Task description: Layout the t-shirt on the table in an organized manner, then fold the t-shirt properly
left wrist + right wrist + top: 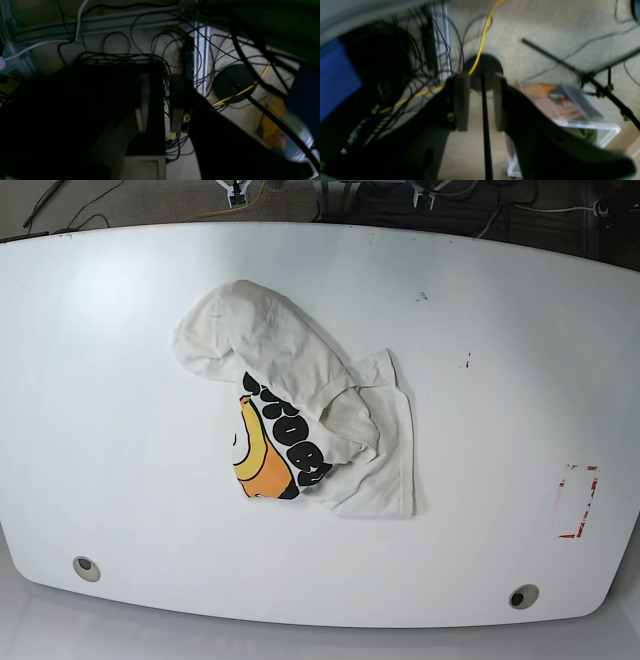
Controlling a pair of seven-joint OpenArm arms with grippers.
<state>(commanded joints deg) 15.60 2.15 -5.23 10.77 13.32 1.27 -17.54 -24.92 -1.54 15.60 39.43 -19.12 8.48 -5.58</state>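
The off-white t-shirt [330, 395] lies crumpled in a heap a little left of the middle of the white table [500, 380]. Part of its orange-yellow circle and black bubble letters shows at the lower left of the heap. Only the tips of both grippers appear at the top edge of the base view. In the left wrist view, my left gripper [160, 76] hangs over the floor, open, with nothing between its fingers. My right gripper [480, 75] is also off the table above the carpet, open and empty; the thin black pole seen in its gap stands on the floor behind it.
On the table are two metal grommet holes [86, 568] [522, 596] near the front edge and a red tape rectangle [578, 500] at the right. Below the grippers are tangled cables, a yellow cable [482, 37], a round black base [232, 83] and a clear plastic box [567, 107].
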